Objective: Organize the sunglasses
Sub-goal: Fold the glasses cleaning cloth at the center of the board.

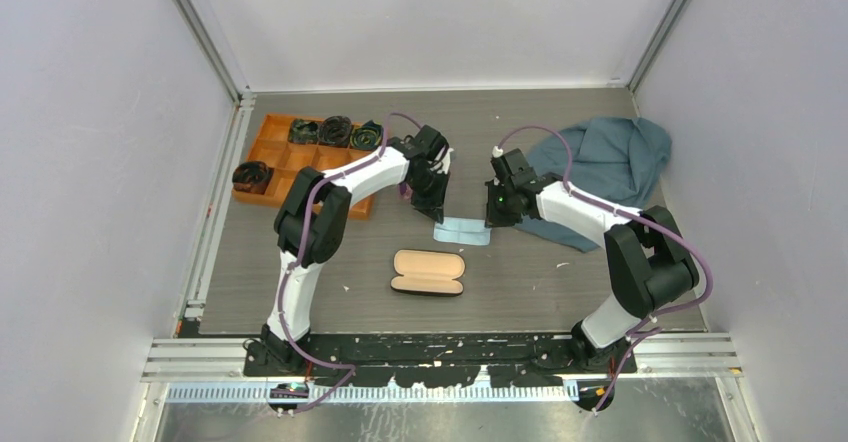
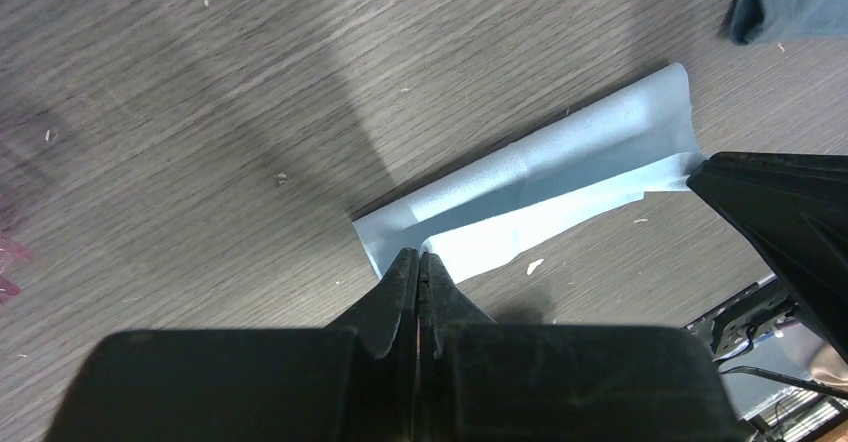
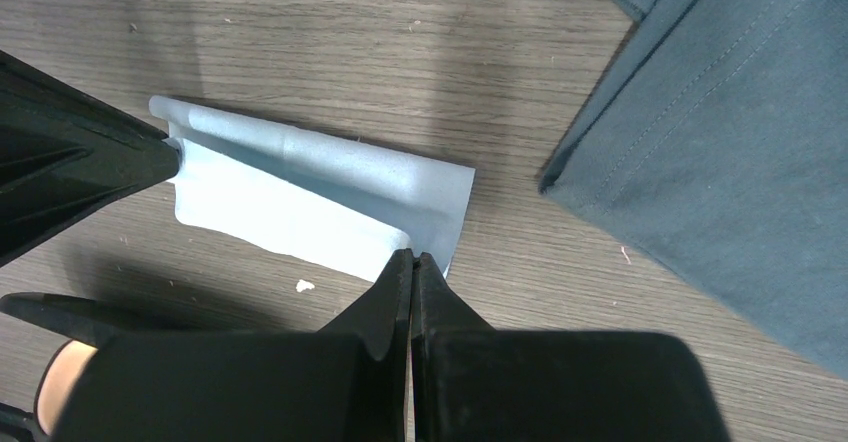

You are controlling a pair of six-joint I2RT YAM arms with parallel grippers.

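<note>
The light-blue cloth (image 1: 462,231) lies partly folded over itself on the table, between my two grippers. My left gripper (image 1: 437,217) is shut on its left corner, as the left wrist view (image 2: 420,255) shows on the cloth (image 2: 560,162). My right gripper (image 1: 490,224) is shut on its right corner, as the right wrist view (image 3: 413,255) shows on the cloth (image 3: 320,177). The open black case (image 1: 428,272) with tan lining lies nearer the arms. A pink sliver (image 2: 8,262) at the left edge of the left wrist view may be the sunglasses; in the top view they are hidden.
An orange compartment tray (image 1: 283,152) with dark rolled items stands at the back left. A dark blue-grey garment (image 1: 610,162) lies at the back right, close to the right arm (image 3: 730,142). Grey walls close in both sides.
</note>
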